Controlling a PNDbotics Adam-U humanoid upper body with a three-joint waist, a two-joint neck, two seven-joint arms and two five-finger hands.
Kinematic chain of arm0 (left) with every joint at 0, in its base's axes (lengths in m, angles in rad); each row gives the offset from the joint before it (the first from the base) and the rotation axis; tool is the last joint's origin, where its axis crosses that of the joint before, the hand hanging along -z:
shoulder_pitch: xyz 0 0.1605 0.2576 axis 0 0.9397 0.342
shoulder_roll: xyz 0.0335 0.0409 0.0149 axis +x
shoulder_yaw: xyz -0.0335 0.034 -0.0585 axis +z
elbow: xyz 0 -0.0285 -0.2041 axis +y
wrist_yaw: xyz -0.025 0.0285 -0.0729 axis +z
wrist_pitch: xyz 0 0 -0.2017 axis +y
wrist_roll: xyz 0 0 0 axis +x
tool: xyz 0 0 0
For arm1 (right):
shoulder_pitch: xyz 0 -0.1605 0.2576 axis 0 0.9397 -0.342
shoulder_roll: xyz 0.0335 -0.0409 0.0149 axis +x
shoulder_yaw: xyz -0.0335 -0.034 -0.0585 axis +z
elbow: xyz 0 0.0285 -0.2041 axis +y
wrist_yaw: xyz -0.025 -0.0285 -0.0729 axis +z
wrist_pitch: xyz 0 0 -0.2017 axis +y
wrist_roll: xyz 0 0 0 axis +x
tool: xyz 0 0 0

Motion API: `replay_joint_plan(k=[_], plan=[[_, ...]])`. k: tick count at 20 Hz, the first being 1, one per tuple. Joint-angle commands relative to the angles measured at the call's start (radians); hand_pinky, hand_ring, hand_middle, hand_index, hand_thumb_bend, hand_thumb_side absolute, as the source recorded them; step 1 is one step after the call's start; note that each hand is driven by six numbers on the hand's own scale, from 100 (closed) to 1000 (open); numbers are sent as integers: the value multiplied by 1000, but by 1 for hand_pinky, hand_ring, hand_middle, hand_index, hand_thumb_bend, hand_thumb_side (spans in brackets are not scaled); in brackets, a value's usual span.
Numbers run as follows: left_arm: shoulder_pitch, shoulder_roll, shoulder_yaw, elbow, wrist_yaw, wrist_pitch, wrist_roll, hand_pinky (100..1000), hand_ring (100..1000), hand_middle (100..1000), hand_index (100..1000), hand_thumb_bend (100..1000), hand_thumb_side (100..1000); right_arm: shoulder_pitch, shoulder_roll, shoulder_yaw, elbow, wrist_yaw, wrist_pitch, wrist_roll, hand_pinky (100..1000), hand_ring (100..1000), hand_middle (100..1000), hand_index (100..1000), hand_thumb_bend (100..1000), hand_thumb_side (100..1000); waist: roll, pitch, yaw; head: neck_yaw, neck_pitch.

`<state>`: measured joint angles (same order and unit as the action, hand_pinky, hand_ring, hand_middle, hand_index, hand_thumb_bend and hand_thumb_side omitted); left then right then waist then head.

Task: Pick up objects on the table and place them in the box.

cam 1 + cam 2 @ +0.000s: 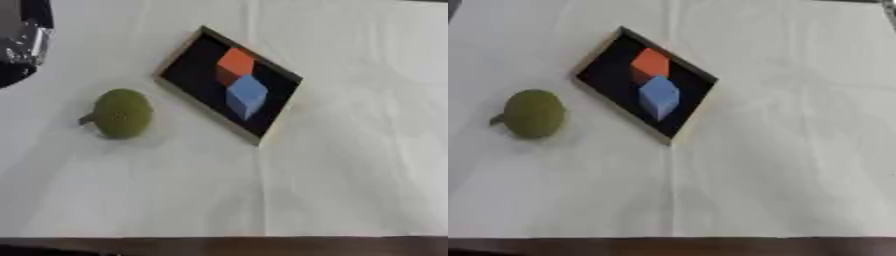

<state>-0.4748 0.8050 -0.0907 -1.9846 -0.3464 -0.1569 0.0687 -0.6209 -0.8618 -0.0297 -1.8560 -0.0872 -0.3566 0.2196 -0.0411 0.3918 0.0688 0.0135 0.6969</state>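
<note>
A white cloth with faint fold creases covers the counter (350, 175), and a dark wooden edge of the counter shows along the near side. One shallow rectangular box with a black inside and a pale wooden rim (180, 92) lies on the cloth, turned askew so that its corners point toward the far and near sides. Two blocks lie inside the box: one orange cube-shaped block (235, 64) toward the far corner, and one light blue cube-shaped block (247, 95) just nearer than it, the two touching or nearly so. One object lies outside the box: a round olive-green fruit-like thing with a short stub of stem on its left side (121, 113), resting on the cloth to the left of the box, near it but apart from its rim. Well to the far left of the box, in the upper left corner of the left eye view only, a black and silver part of the left arm, perhaps the left robot hand (22, 42), enters the picture; whether its fingers are straight or curled cannot be told, and it touches none of the things. The right robot hand shows in neither view.
</note>
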Motion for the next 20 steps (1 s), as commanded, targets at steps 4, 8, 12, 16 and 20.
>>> replay_joint_plan(k=[4,8,12,16,20], plan=[[-9,206,-73,-15,-84,43,-229,773,802,782,907,277,510,74,-72,-71,-70,-3,-5,-93,953,923,584,788,100,411,4,-28,-10,-3,21],[-27,264,-116,-15,-106,81,-371,795,818,794,912,334,570,105,-67,-88,-84,10,5,-114,956,923,577,779,100,435,5,-28,-13,-6,24],[-51,268,-140,-15,-120,116,-485,818,835,792,921,383,597,119,-62,-93,-88,9,10,-115,958,920,575,775,100,449,6,-27,-15,-5,23],[-68,270,-154,-15,-137,138,-556,825,841,791,915,410,605,125,-59,-99,-89,10,14,-114,959,917,573,771,100,462,10,-25,-15,-4,22],[-92,265,-170,-12,-149,166,-622,823,829,788,911,408,600,129,-53,-102,-87,11,16,-112,960,915,572,765,100,470,13,-25,-16,-2,19]])
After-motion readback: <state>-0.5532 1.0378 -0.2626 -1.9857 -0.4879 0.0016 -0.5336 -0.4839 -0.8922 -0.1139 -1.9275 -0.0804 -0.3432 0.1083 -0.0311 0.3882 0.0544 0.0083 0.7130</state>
